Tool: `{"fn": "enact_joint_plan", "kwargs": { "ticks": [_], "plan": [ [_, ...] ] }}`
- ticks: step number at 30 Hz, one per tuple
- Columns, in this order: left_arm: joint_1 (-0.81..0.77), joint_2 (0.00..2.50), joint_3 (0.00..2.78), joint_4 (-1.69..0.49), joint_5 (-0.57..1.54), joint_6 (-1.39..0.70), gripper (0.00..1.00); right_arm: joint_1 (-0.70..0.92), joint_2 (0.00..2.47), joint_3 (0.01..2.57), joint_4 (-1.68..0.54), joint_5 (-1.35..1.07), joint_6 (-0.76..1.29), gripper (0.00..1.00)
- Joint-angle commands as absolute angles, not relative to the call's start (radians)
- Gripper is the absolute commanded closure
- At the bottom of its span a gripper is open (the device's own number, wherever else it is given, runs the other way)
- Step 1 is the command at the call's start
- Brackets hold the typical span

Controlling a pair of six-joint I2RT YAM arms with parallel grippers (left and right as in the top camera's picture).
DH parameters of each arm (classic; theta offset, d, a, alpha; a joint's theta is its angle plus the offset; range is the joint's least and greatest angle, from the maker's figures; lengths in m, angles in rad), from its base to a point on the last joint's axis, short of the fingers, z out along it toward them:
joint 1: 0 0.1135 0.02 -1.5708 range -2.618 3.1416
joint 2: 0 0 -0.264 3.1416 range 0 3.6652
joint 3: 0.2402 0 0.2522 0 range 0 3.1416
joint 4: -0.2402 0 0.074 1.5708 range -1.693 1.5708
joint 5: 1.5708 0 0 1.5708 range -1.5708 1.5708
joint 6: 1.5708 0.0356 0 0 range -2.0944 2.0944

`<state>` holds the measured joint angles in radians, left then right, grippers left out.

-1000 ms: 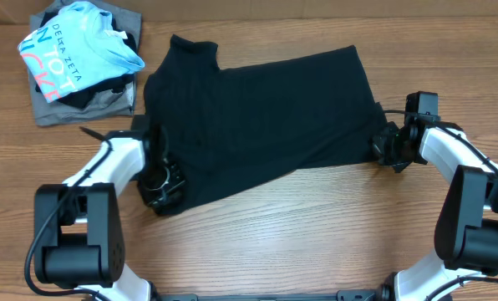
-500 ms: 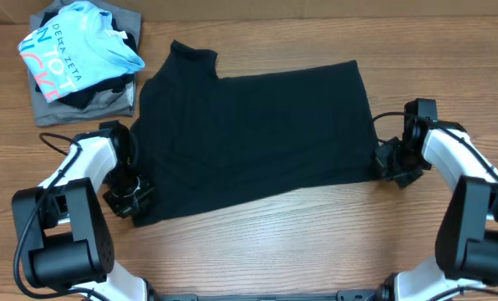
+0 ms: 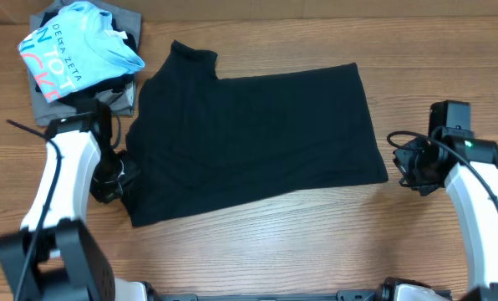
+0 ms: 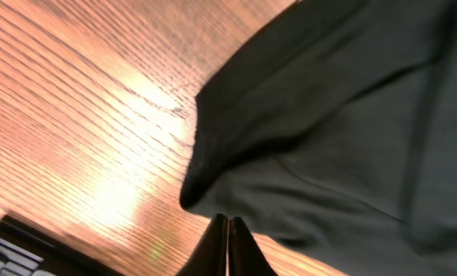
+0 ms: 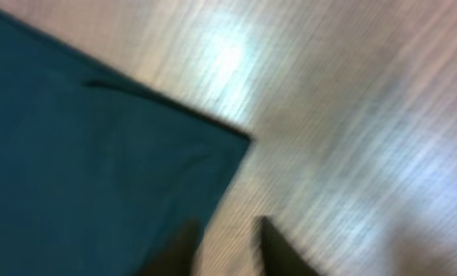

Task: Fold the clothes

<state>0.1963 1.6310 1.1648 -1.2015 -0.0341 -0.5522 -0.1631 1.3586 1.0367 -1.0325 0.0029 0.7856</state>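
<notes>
The left fingers (image 4: 219,249) are pressed together at the hem of the one black shirt (image 3: 249,134), and the right fingers (image 5: 281,247) are parted over bare bench (image 3: 316,242) just off its corner. One pile of clothes (image 3: 82,58) sits far left. Since a moment ago both arms have drawn outward, and the shirt lies flatter.

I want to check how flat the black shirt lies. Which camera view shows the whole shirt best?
The overhead view: there the black shirt is seen whole, spread on the table. The left wrist view shows only one corner of it. The right wrist view is blurred and shows only another corner, which looks teal there.
</notes>
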Motion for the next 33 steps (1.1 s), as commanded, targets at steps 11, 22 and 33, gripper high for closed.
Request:
{"fn": "enact_joint_plan", "kwargs": {
  "ticks": [11, 22, 33],
  "plan": [
    [-0.057, 1.512, 1.191, -1.144, 0.260, -0.560, 0.00, -0.163, 1.334, 1.034, -0.910, -0.271, 0.657, 0.00],
    [-0.184, 1.616, 1.187, -1.069, 0.154, -0.799, 0.00, -0.163, 1.334, 1.034, -0.921, -0.271, 0.602, 0.00],
    [-0.184, 1.782, 1.187, -0.982, 0.156, -0.844, 0.28, -0.163, 1.334, 1.034, -0.921, -0.263, 0.597, 0.00]
  ]
}}
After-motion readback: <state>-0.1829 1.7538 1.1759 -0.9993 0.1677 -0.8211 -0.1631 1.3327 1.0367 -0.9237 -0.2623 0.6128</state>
